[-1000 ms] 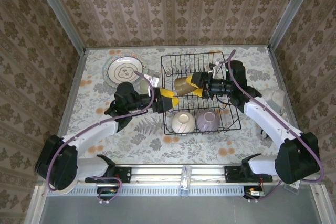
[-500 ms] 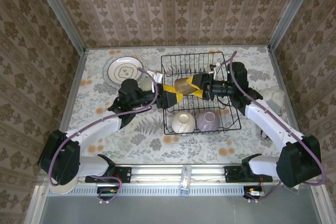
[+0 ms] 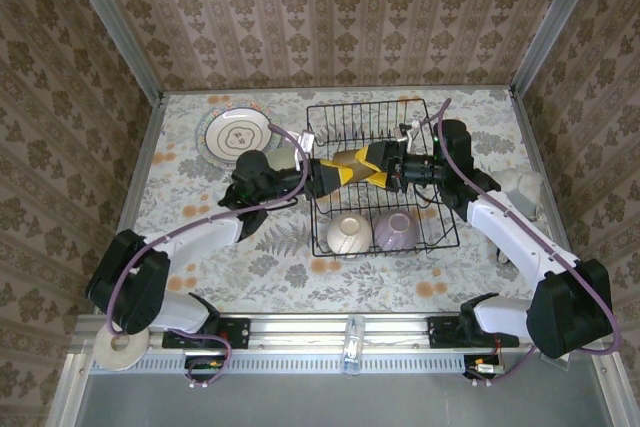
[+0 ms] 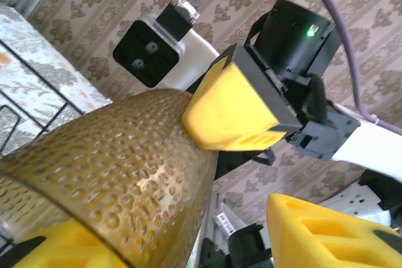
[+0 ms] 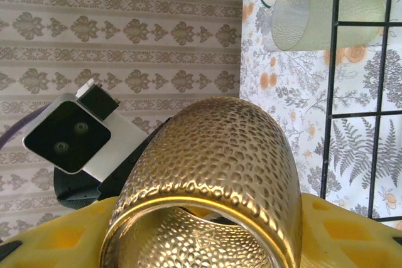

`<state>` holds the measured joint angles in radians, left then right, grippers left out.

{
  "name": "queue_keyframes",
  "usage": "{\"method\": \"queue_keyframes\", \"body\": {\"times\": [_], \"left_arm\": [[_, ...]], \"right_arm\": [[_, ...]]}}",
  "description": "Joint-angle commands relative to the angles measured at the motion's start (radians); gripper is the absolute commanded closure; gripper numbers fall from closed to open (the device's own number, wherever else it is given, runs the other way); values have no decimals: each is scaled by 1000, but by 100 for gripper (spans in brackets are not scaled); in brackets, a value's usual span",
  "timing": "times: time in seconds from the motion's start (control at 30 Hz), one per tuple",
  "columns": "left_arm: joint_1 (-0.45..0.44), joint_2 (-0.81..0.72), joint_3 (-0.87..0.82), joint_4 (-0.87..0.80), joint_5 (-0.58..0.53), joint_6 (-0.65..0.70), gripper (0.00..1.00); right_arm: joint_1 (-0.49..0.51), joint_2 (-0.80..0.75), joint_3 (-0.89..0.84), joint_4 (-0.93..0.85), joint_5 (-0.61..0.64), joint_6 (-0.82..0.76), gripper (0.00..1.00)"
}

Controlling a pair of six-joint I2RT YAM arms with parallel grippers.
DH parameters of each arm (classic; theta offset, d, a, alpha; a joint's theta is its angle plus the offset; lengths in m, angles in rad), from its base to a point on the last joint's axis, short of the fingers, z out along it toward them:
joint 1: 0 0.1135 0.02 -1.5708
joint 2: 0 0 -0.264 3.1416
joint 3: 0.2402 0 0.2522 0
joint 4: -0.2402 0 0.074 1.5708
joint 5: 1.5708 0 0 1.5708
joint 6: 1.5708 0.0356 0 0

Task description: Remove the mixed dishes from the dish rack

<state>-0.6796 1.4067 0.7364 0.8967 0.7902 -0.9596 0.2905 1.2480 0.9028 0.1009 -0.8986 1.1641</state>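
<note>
Amber cup (image 3: 347, 159), seemingly in right gripper (image 3: 367, 166)

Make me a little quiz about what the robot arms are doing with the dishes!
1. True or false: the right gripper holds the amber cup.
2. How many bowls sit in the dish rack?
3. Where is the patterned plate? A: in the rack. B: on the table, left of the rack. C: under a bowl.
Key: 1 true; 2 two, the cream bowl and the lilac bowl; 3 B.
</note>
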Motion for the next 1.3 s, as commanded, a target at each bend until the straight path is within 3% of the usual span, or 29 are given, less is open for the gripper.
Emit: {"method": "queue_keyframes", "body": {"times": [0.0, 0.23, 0.43, 0.67, 1.0, 1.1, 1.2, 1.27], "left_arm": [[-4, 13, 18, 147, 16, -83, 66], [-8, 34, 29, 126, 22, -90, 100], [-20, -8, 36, -18, -5, -9, 100], [-55, -162, 94, -469, -139, 233, 100], [-90, -415, 95, -932, -400, 373, 100], [-93, -484, 82, -1084, -499, 375, 100], [-96, -501, 80, -1201, -535, 374, 100], [-99, -512, 74, -1266, -561, 374, 100]], "right_arm": [[-7, -5, -15, 58, -31, 29, 53], [-4, -32, -12, 71, -34, 46, 52], [-5, -77, -13, 36, -27, 28, 41], [-7, -149, -27, -59, 21, -13, 0], [-4, -309, -67, -60, 36, 26, 0], [-9, -336, -126, -14, 29, 105, 0], [-8, -331, -188, 112, 9, 215, 0], [-8, -336, -173, 49, 10, 184, 0]]}}
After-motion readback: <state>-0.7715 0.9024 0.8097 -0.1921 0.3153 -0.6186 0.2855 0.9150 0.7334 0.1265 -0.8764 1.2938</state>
